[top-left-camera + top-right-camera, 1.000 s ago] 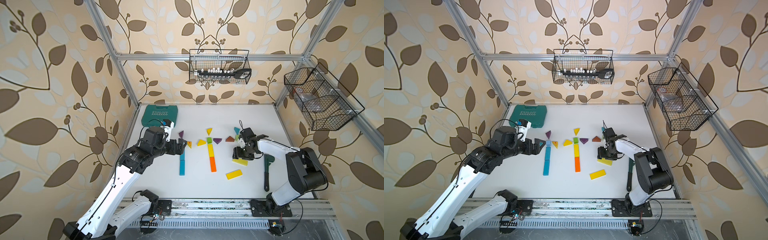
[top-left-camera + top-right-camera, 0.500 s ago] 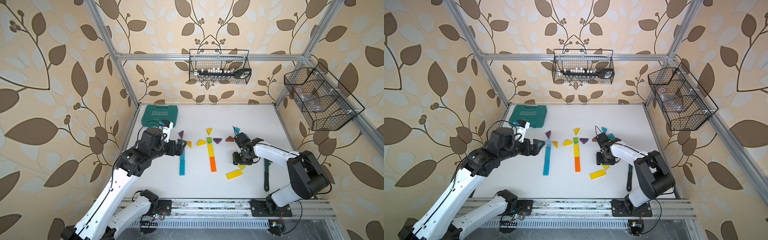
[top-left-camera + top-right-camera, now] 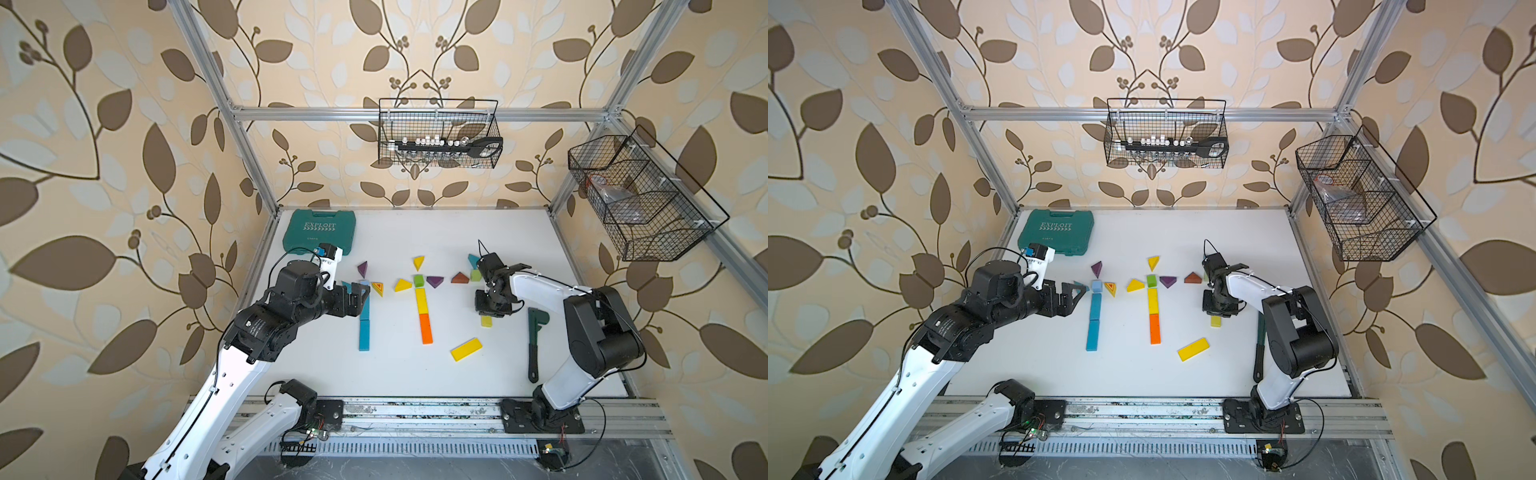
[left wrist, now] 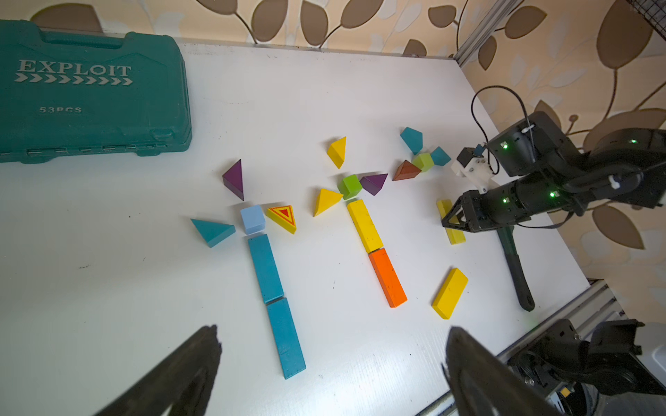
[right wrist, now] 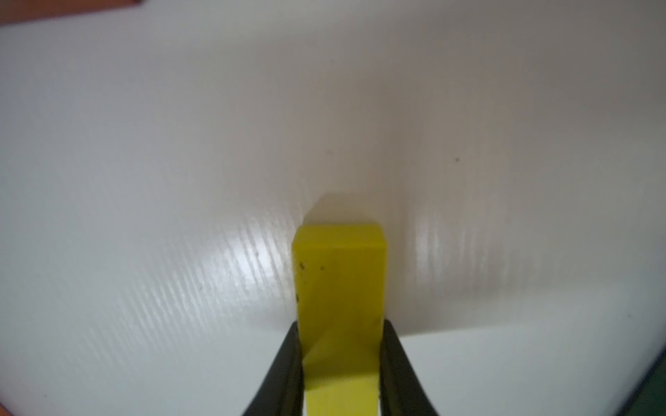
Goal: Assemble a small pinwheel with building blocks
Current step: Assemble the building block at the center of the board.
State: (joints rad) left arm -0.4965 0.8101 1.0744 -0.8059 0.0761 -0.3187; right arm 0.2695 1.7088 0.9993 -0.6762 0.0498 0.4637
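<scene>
The white tabletop point(image 3: 415, 374) lies bare along its front edge by the rail and again in a wide strip under the back wall. The teal plastic tool case point(image 3: 319, 230) fills the left rear corner. On the right the room is tight. The right gripper point(image 3: 487, 312) sits between the dark green wrench point(image 3: 534, 332), just beside it toward the table's right edge, and the orange bar point(image 3: 425, 328) of the middle column. A loose yellow bar point(image 3: 466, 349) lies skewed near it toward the front.

The right arm rises from the front right. Its white forearm runs toward the middle of the table and the wrist bends steeply down. The black fingers point(image 5: 288, 363) are clamped on the long sides of the gripped yellow bar point(image 5: 340, 273), a flat painted wooden piece with square corners and a few dark specks. It lies low against the glossy, finely ribbed top; whether it touches the top I cannot tell.

The left arm stretches in from the front left, forearm nearly level. The left gripper point(image 3: 1077, 295) hangs with its jaws wide apart, holding nothing, near the pale blue cube point(image 3: 1096, 286) at the far end of two teal bars point(image 3: 364, 328) laid end to end. A green cube point(image 3: 418, 280) heads the middle column, with triangular wedges around it
</scene>
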